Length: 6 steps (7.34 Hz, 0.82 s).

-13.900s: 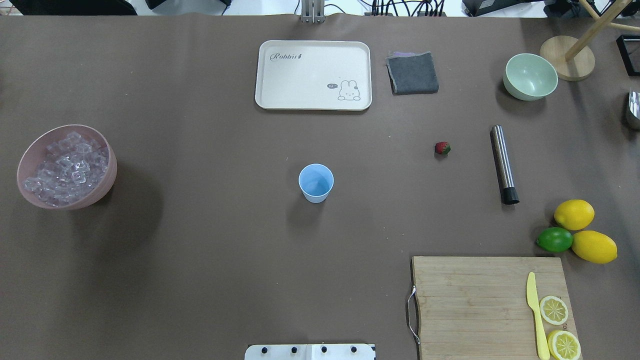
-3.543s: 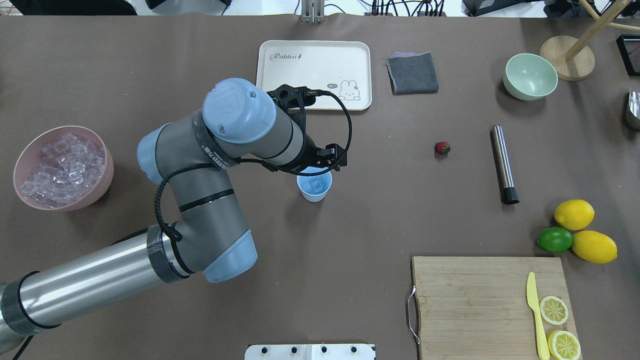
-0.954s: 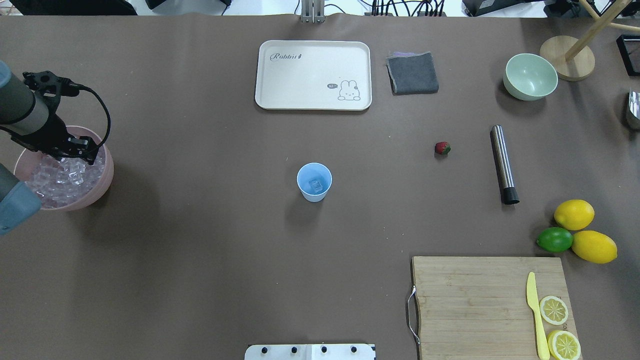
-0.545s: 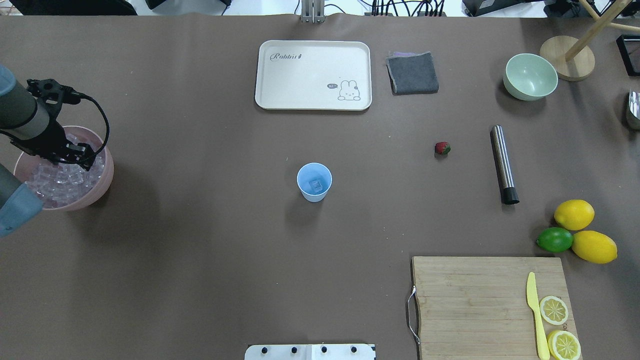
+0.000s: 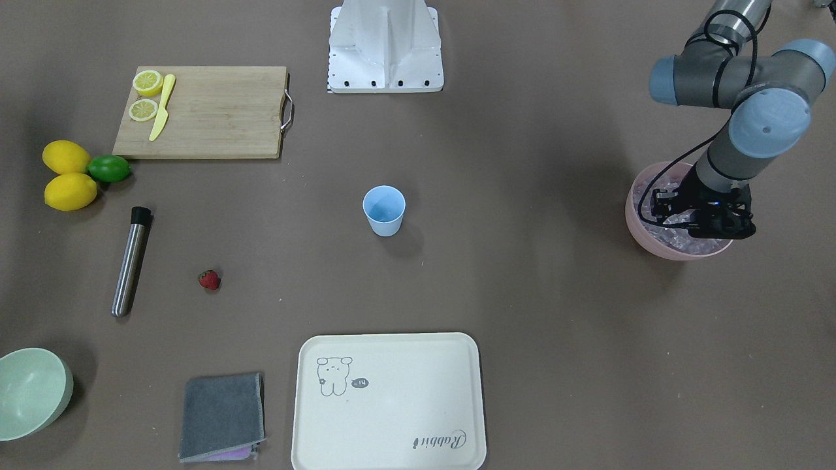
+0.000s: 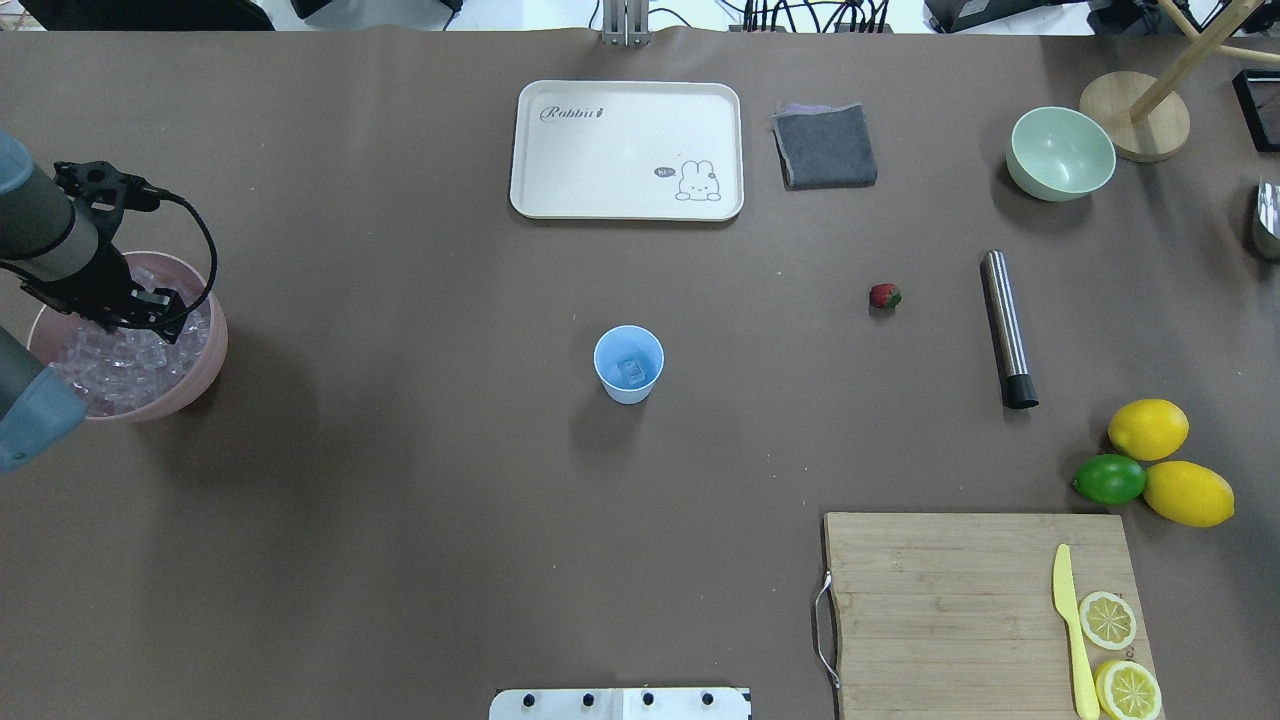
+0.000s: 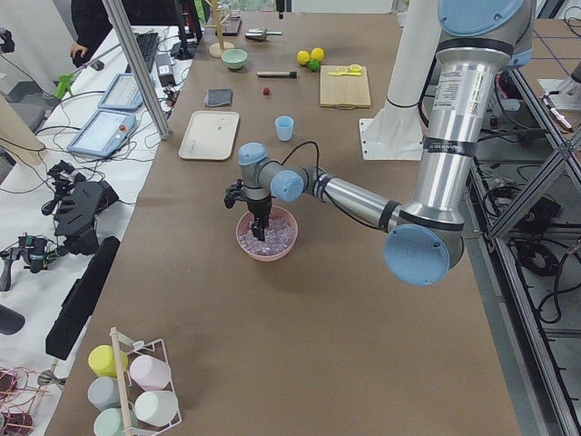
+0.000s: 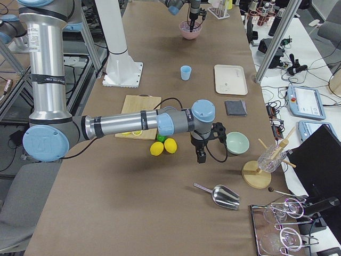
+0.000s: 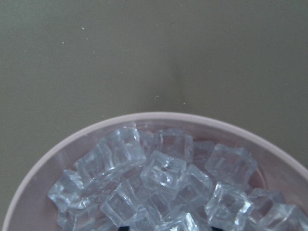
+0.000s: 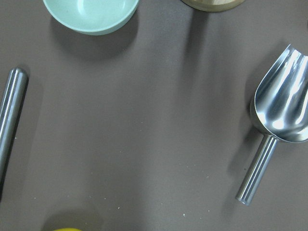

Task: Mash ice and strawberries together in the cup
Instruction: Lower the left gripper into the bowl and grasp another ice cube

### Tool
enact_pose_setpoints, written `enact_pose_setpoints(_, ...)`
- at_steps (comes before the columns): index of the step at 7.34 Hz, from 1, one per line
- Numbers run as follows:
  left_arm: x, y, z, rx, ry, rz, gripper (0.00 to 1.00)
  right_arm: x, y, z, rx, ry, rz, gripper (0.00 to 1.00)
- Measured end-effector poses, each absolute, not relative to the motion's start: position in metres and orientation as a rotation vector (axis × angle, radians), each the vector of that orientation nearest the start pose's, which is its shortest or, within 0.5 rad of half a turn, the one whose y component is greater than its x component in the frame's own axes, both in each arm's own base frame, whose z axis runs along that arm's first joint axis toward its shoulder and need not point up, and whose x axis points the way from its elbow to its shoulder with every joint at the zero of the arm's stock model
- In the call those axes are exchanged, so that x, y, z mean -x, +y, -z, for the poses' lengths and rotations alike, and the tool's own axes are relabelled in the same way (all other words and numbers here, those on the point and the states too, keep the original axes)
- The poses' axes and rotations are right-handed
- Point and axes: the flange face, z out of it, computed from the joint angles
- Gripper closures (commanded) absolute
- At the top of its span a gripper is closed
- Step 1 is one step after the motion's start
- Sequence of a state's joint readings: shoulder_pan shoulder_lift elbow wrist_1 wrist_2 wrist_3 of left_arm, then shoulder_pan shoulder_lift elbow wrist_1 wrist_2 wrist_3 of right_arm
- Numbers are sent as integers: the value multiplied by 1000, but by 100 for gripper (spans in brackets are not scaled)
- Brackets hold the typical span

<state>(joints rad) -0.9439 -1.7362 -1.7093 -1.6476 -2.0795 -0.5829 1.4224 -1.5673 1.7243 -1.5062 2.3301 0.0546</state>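
Ice (image 9: pixel 163 173) heaped in pink bowl (image 6: pixel 212 365), left end of table (image 6: pixel 400 500); one cube in blue cup (image 6: pixel 628 365), mid-table. Strawberry (image 6: pixel 884 295) lies loose near metal rod (image 6: pixel 1005 328). Left gripper (image 6: pixel 150 318) tips down in the ice, grip unclear. Right gripper (image 8: pixel 201 157) near lemons (image 8: pixel 164 146); opening can't be told.

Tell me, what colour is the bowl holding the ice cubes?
The bowl is pale pink, clearest from overhead.

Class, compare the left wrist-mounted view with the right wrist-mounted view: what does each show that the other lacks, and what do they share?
Only the left wrist view shows the ice, many clear cubes heaped in the pink bowl. Only the right wrist view shows the pale green bowl, a steel rod lying flat and a metal scoop. Both share the brown table, seen from straight above.
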Motion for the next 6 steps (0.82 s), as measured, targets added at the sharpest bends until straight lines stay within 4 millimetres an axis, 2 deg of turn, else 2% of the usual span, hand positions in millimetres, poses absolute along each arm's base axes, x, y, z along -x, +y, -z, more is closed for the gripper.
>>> enact_pose_setpoints(1, -266, -511, -508, -20, 625, -139, 40, 10, -506, -575, -133, -774, 173, 0)
enact_pose_setpoints(3, -268, -513, -510, -16, 622, -140, 50, 11, -506, -574, -134, -775, 174, 0)
enact_pose_setpoints(5, -271, -516, -512, -14, 622, -141, 63, 11, -506, -574, -135, -775, 175, 0)
enact_pose_setpoints(6, -271, -516, -511, -15, 623, -143, 74, 12, -506, -574, -133, -775, 176, 0)
